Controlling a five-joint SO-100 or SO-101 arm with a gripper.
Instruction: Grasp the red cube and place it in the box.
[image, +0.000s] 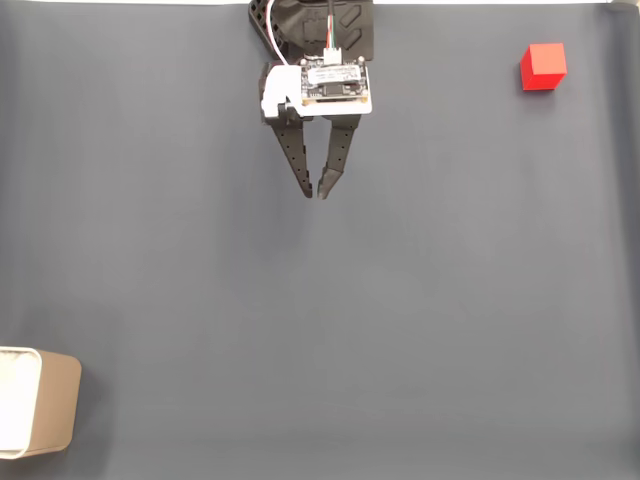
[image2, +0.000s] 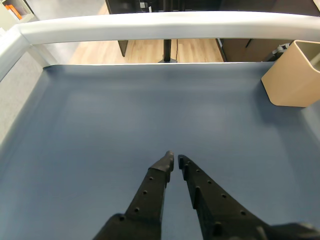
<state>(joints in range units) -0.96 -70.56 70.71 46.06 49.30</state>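
On the wide blue-grey matte bench (image: 420, 330), the beige rounded box (image: 55, 400) sits at the fixed view's lower-left edge, the black two-finger tool (image: 317, 190) hangs empty, tips nearly touching, and the small matte red cube (image: 543, 67) lies far upper-right, so descending this narrow would likely knock it away.

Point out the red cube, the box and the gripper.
red cube (image: 543, 66), fixed view, top face.
box (image: 55, 405), fixed view, tan outer wall.
gripper (image: 316, 190), fixed view, midway between the nearly touching fingertips.
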